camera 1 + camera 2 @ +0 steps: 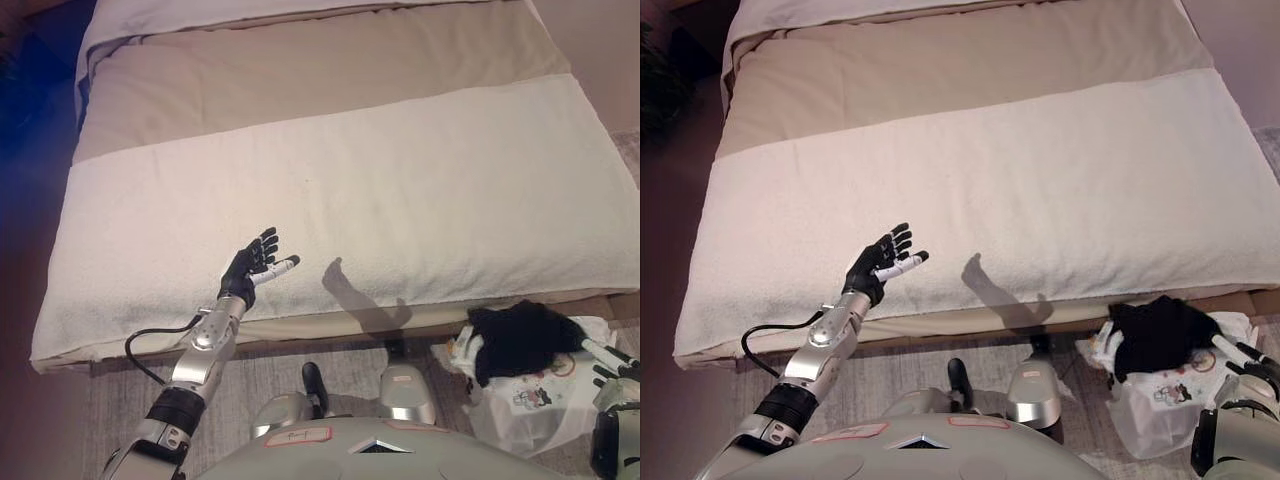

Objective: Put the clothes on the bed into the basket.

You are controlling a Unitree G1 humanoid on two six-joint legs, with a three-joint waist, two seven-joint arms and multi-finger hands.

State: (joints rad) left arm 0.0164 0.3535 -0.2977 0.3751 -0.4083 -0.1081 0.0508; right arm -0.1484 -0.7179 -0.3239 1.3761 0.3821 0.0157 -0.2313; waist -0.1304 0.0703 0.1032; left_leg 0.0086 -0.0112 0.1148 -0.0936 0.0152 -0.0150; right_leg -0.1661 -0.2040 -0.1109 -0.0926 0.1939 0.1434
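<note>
The bed (340, 190) carries a white blanket over a beige sheet, and I see no clothes lying on it. My left hand (254, 266) hovers open over the blanket's near edge, fingers spread and holding nothing. At the lower right a white basket (530, 400) stands on the floor by the bed's front edge. A black garment (520, 338) is heaped on it. My right hand (612, 362) is just right of the basket at the view's edge, fingers straight and touching the garment's right side.
A grey carpet (120, 400) runs along the bed's front. Folded bedding (250, 12) lies at the head of the bed, far from me. The bed's wooden frame (300, 338) shows under the blanket's edge.
</note>
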